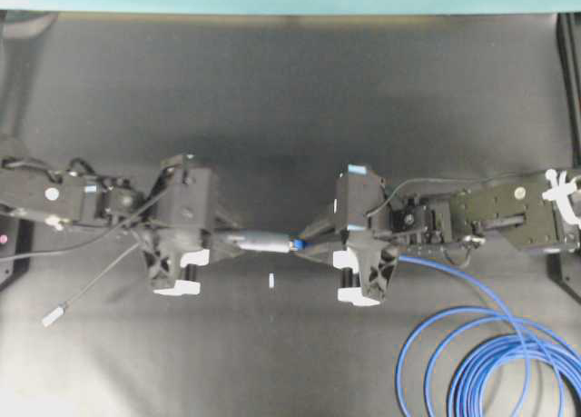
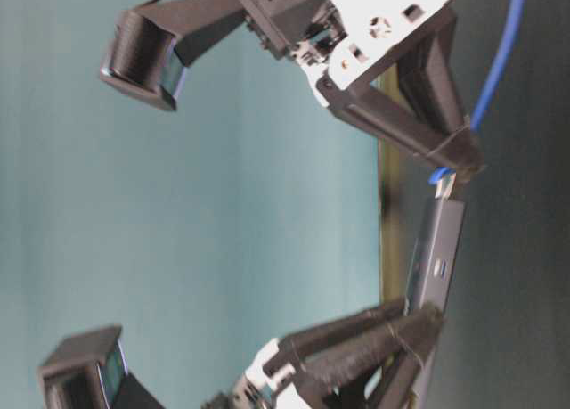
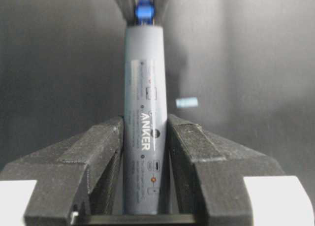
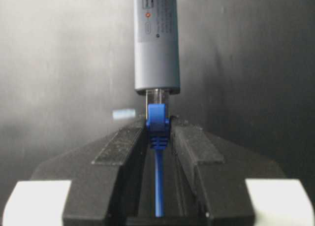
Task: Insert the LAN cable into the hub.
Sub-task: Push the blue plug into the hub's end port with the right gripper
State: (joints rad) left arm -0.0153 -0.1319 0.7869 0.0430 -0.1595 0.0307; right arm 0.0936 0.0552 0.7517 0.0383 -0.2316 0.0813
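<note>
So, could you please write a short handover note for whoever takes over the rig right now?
Left gripper: shut on the hub, held off the table.
Right gripper: shut on the LAN cable at its blue boot; the rest runs to coils at the table's lower right.
Done: both parts picked up, lined up end to end, clear plug tip at or just inside the hub's port.
Left: check that the plug is fully seated, push it home if not, then release.
</note>
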